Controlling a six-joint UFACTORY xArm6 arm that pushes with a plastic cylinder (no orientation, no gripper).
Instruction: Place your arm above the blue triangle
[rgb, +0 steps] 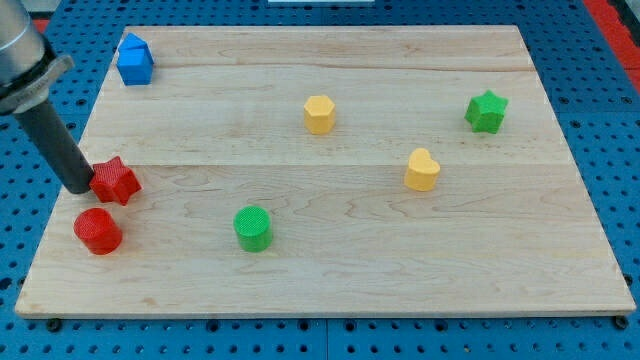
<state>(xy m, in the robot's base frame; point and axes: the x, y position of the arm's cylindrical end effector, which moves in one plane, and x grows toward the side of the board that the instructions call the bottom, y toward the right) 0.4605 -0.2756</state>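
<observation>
One red star (115, 181) touches my tip (79, 188).

Pale wood, ribbed plastic, matt rod

The worktop (330, 270) is pale, smooth, matt planked wood; the red star (116, 181) beside my tip (79, 188) and the red cylinder (98, 231) look finely ribbed plastic.

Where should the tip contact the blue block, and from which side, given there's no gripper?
No grasp is possible; my tip can only push or park beside it. The blue triangle sits at the board's top-left corner, right behind the blue cube. My tip is well below it, touching the red star. Probably best to travel up the view's left edge and stop just above the block's top edge.
</observation>
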